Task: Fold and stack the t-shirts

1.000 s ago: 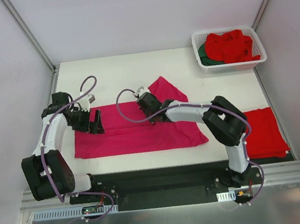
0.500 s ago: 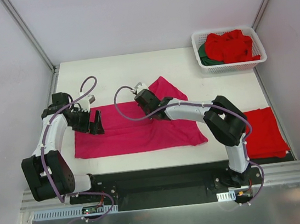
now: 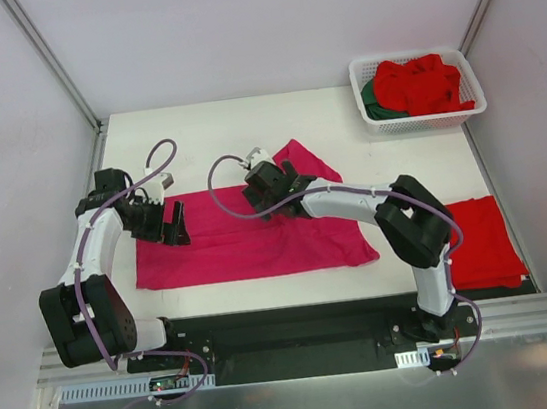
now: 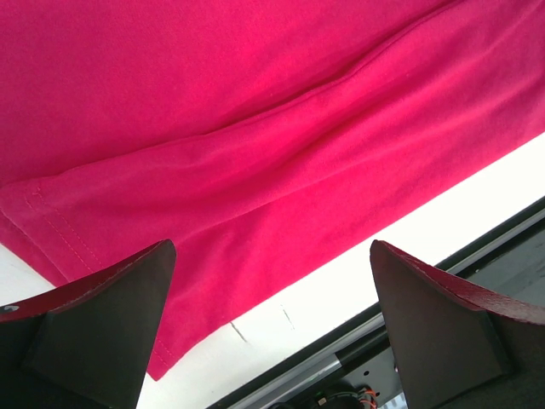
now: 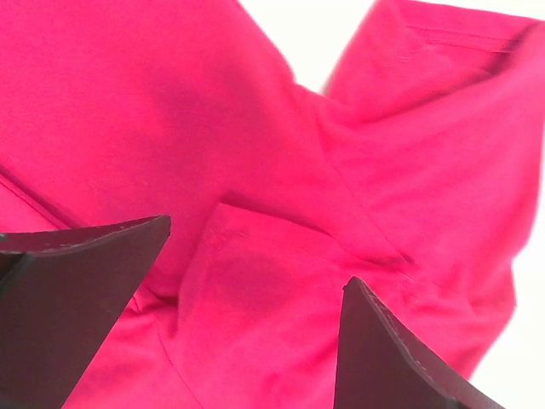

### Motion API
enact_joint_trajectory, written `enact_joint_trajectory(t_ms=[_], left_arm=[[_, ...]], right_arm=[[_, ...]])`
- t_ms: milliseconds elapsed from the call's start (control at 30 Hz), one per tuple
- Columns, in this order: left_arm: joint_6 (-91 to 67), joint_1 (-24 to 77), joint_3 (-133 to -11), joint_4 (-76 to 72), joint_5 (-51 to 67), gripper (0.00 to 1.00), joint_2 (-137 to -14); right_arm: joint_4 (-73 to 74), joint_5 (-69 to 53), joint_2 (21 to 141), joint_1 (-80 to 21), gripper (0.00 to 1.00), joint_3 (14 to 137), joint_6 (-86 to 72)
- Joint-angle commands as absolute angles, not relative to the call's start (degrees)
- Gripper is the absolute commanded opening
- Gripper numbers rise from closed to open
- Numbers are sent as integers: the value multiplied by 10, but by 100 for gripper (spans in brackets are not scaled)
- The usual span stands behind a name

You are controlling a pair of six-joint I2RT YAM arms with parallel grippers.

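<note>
While one red shirt (image 3: 482, 238) lies folded at four o'clock and more shirts (image 3: 424, 82) wait in the basket (image 3: 422, 123) at one o'clock, the pink shirt (image 3: 248, 240) sits half-folded in the middle of the surface (image 3: 204, 133), with the left claw (image 3: 173, 223) and right claw (image 3: 265, 198) both wide open and empty above it.

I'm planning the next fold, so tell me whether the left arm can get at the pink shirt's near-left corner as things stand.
Probably yes. The left gripper hangs open over the left end of the pink t-shirt; that corner lies flat and uncovered beside it, and the right gripper is away by the sleeve.
</note>
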State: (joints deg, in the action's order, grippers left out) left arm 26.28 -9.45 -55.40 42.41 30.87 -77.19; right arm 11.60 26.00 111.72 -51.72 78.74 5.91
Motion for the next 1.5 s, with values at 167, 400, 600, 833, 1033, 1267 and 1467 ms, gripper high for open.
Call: enact_joint_trajectory(t_ms=[167, 400, 600, 833, 1033, 1267, 1467], left_arm=[[223, -103, -645, 422, 327, 99, -800], [218, -105, -703, 388, 319, 99, -877], [250, -105, -751, 383, 279, 99, -935], [277, -105, -773, 384, 222, 99, -985], [269, -107, -786, 385, 232, 99, -998], [270, -106, -765, 384, 248, 99, -973], [279, -106, -732, 384, 247, 99, -955]], right_arm=[[228, 192, 1025, -416, 91, 866, 35], [457, -49, 1151, -321, 91, 1106, 100], [516, -48, 1241, -306, 88, 1232, 151], [543, -47, 1325, -307, 84, 1299, 159], [476, -36, 1334, -309, 78, 1275, 153], [433, -139, 1365, -311, 75, 1289, 142], [382, -178, 1377, -316, 71, 1267, 107]])
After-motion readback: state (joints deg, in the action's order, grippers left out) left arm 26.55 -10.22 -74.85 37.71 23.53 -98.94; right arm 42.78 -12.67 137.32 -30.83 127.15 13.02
